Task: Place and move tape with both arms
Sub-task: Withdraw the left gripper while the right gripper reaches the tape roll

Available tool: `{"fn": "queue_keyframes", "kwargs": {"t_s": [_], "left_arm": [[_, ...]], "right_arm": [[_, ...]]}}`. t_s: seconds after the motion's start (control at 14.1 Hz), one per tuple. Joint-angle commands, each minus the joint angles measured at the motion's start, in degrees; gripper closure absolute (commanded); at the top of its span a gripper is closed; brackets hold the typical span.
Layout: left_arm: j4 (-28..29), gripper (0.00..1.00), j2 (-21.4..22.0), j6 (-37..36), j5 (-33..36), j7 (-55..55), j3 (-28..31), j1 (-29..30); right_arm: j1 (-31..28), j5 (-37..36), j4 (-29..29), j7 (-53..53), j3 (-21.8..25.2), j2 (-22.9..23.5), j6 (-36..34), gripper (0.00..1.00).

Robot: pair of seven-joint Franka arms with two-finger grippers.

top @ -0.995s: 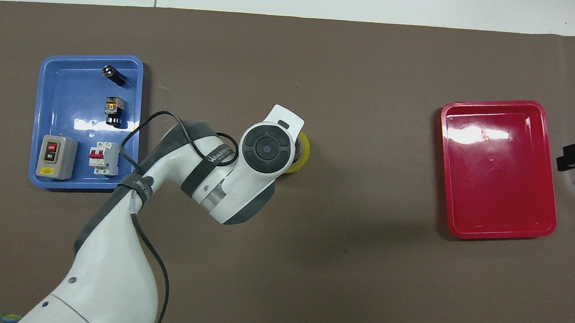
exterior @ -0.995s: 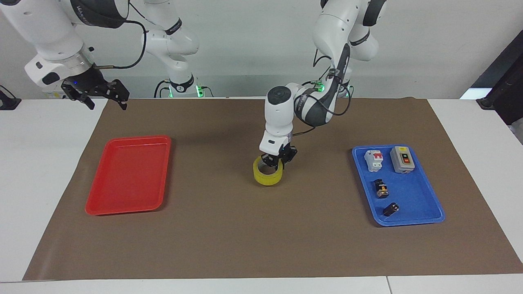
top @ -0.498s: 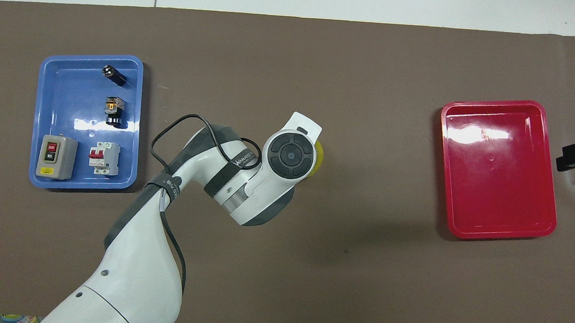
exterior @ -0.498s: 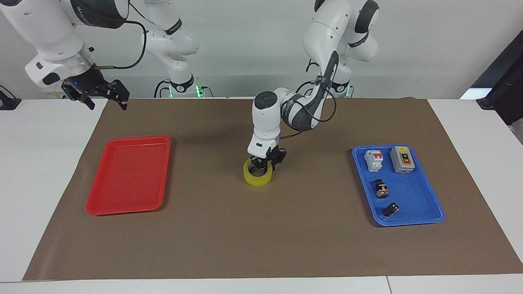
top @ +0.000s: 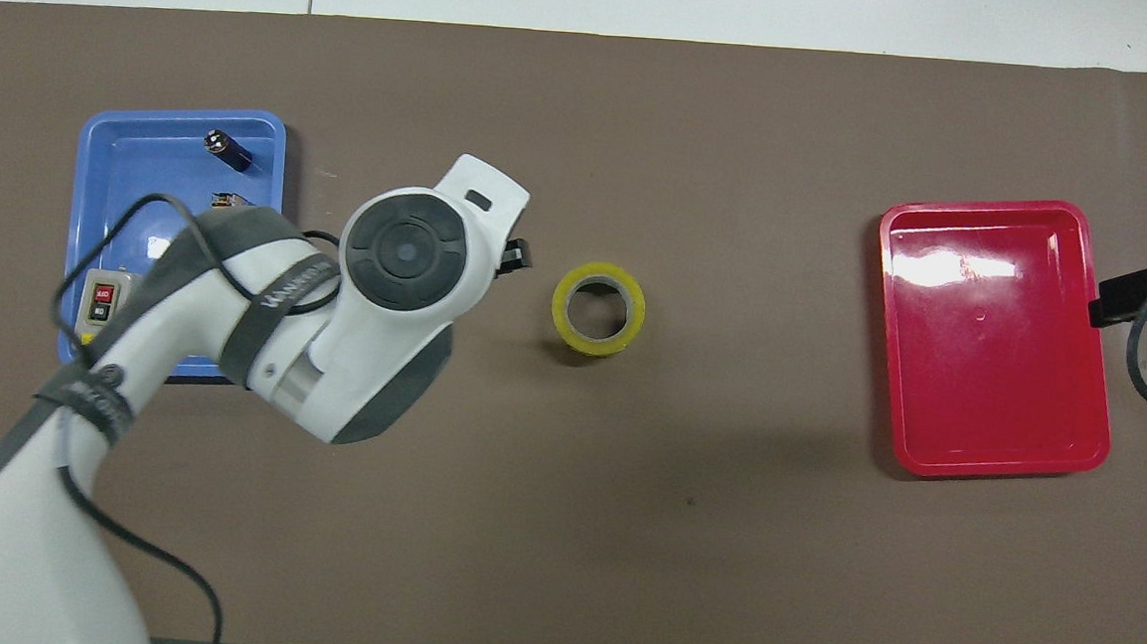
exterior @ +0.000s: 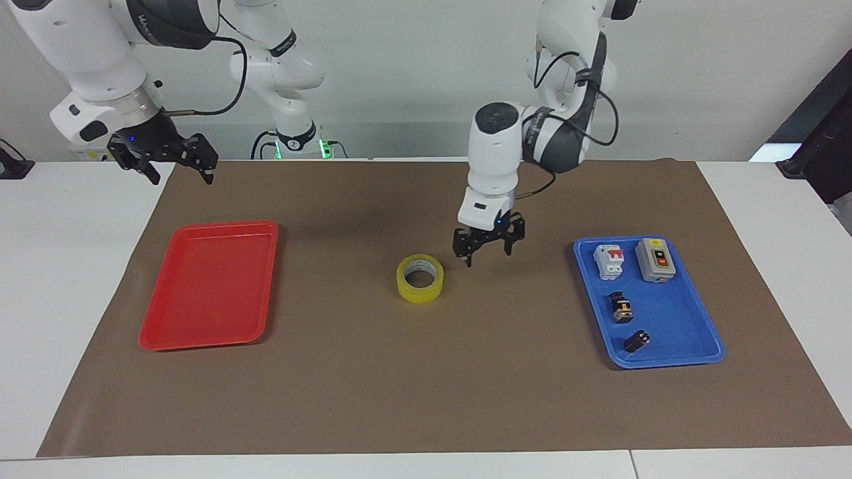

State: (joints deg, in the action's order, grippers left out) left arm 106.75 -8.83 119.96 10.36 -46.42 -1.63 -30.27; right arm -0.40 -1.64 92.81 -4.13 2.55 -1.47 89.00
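Note:
The yellow tape roll (exterior: 420,278) lies flat on the brown mat in the middle of the table, free of both grippers; it also shows in the overhead view (top: 598,309). My left gripper (exterior: 488,247) is open and empty, raised above the mat between the tape and the blue tray. In the overhead view the left arm's wrist hides most of it. My right gripper (exterior: 174,161) is open and empty, held high over the mat's edge at the right arm's end, beside the red tray; only its tip shows in the overhead view (top: 1122,301).
An empty red tray (exterior: 160,336) lies toward the right arm's end. A blue tray (exterior: 707,338) toward the left arm's end holds a breaker (exterior: 608,260), a grey switch box (exterior: 655,259) and two small black parts.
My left gripper let go of the tape, rose and moved away toward the blue tray. The tape stays flat on the mat. The right gripper shifted slightly toward the mat.

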Motion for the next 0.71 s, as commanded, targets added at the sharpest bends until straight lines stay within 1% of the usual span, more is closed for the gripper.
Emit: {"fn": "queue_keyframes", "kwargs": {"t_s": [0.0,0.14,0.21,0.28,0.36,0.43,0.5,0.57,0.64], "left_arm": [[3.6,0.00,6.6,-4.4,0.3,9.9,-0.4,6.1],[3.6,0.00,8.3,-5.7,-2.3,16.8,-0.4,11.3],[3.3,0.00,8.7,-7.0,-3.3,21.2,-0.4,14.1],[2.9,0.00,9.5,-8.2,-5.7,26.5,-0.3,17.1],[2.3,0.00,9.7,-8.9,-8.7,30.9,0.1,19.6],[0.8,0.00,9.8,-11.2,-11.4,34.5,0.1,22.2],[-0.8,0.00,9.6,-13.6,-12.4,37.8,0.2,24.4],[-2.3,0.00,9.4,-15.4,-12.5,40.7,0.2,25.6],[-3.7,0.00,9.2,-16.8,-12.5,42.2,0.2,26.9]], "right_arm": [[5.5,0.8,1.9,5.7,-0.5,-0.7,5.1,0.00],[11.3,2.9,-0.2,13.8,-0.5,3.0,8.5,0.00],[13.7,3.7,-2.1,18.8,-0.5,5.8,10.0,0.00],[16.0,3.6,-3.8,22.7,-0.5,8.3,11.4,0.00],[18.9,3.8,-4.4,25.1,-0.5,10.9,14.2,0.00],[21.0,3.9,-3.5,28.1,-0.6,12.7,18.4,0.00],[23.1,3.8,-3.1,31.1,-0.6,14.6,21.3,0.00],[24.6,3.8,-1.3,32.3,-0.5,15.7,24.7,0.00],[25.2,3.8,2.7,32.3,-0.6,15.6,28.8,0.00]]}}
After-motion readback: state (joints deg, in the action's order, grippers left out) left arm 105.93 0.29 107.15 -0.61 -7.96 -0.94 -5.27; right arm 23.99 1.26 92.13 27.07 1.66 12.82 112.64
